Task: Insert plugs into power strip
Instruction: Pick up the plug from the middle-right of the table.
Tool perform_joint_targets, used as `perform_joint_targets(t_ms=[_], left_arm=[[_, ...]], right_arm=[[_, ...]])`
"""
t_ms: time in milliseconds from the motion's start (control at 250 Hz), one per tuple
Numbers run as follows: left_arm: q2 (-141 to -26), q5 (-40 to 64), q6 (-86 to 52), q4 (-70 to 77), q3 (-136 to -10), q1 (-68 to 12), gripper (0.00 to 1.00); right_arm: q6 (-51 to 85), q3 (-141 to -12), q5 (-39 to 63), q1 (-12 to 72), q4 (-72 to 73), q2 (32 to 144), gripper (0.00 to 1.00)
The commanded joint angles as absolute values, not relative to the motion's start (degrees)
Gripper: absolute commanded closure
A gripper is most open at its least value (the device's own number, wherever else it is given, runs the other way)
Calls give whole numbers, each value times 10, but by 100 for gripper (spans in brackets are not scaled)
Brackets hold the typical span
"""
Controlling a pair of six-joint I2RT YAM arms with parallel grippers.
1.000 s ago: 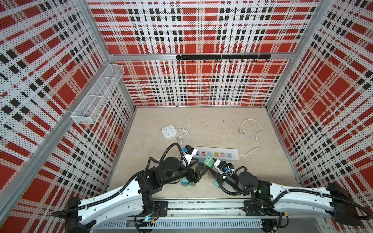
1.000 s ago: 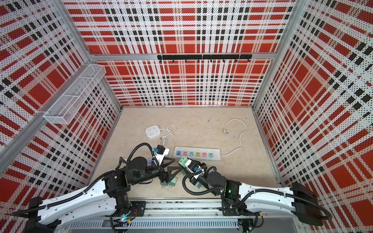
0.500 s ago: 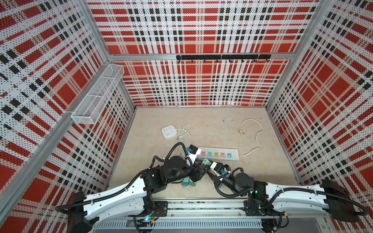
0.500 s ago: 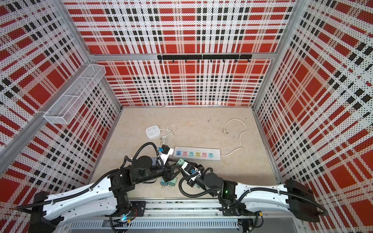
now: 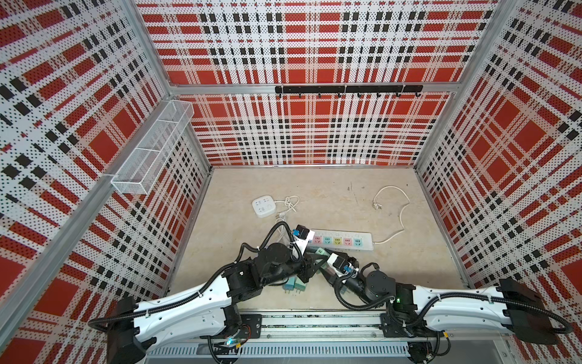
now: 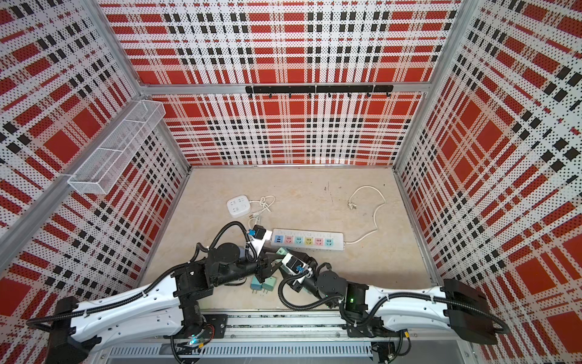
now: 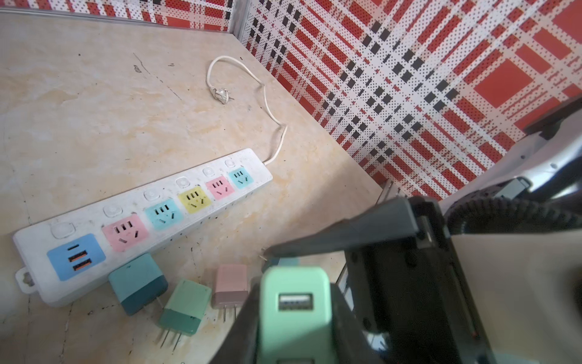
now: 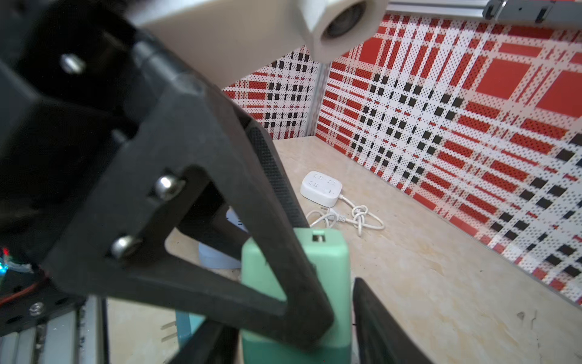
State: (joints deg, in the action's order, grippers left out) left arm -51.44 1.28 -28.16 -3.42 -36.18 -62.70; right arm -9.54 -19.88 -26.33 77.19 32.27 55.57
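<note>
Top views, both alike, show two arms reaching in from the near edge and meeting just near of the power strip [image 5: 343,241], by its left end. The left gripper [image 5: 311,263] and right gripper [image 5: 324,258] crowd around a mint green plug [image 5: 319,251] held off the table, and their grip is hard to read from above. Two teal plugs [image 5: 294,285] lie nearer, partly under the left arm. Left wrist view: the left fingers [image 7: 242,334] are pressed onto the mint green plug's sides. The plug is a rounded block with a USB port facing the camera, and its prongs are hidden. Beyond it, the strip's five coloured sockets (pink, teal, yellow, pink, teal) are all empty. A dark teal plug [image 7: 137,283], a two-tone green plug [image 7: 184,307] and a pale pink plug [image 7: 231,285] lie just beside the strip's near edge. Right wrist view: the right jaws stand parted, with a sliver of gap beside the plug, while a left finger [image 8: 220,220] crosses in front. This looks like a handover to the left arm. To do it well, the right gripper should back straight off without nudging the plug. The left arm should then turn the prongs down, line them up with a socket's paired slots and push squarely.
</note>
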Motion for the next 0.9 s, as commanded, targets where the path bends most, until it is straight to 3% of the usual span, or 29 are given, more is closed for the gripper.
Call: perform_joint_targets(t_ms=[0,88,232,388,452,608,784,896], left_arm=[[-509,9,-269,-10,-368,-622,93],[-508,20,-270,-19,-365,-599,96],[-491,60,-276,-42,-353,-522,100],[-453,61,-253,-72,-337,-459,100],[-438,41,-225,-78,-331,-458,100],[-408,46,-116,-60,-303,-477,100],[-400,7,-41,-36,-284,-519,100],[-429,36,14,-36,-299,-553,100]], right_arm=[[-80,-198,-295,775,356,548,19],[-76,-195,-325,775,327,524,8],[-85,-181,-405,775,265,452,0],[-82,-148,-537,741,248,363,0],[-33,-160,-541,680,170,336,0],[104,-204,-416,457,-6,308,0],[170,-192,-316,277,-3,328,0],[206,-188,-287,209,21,389,0]])
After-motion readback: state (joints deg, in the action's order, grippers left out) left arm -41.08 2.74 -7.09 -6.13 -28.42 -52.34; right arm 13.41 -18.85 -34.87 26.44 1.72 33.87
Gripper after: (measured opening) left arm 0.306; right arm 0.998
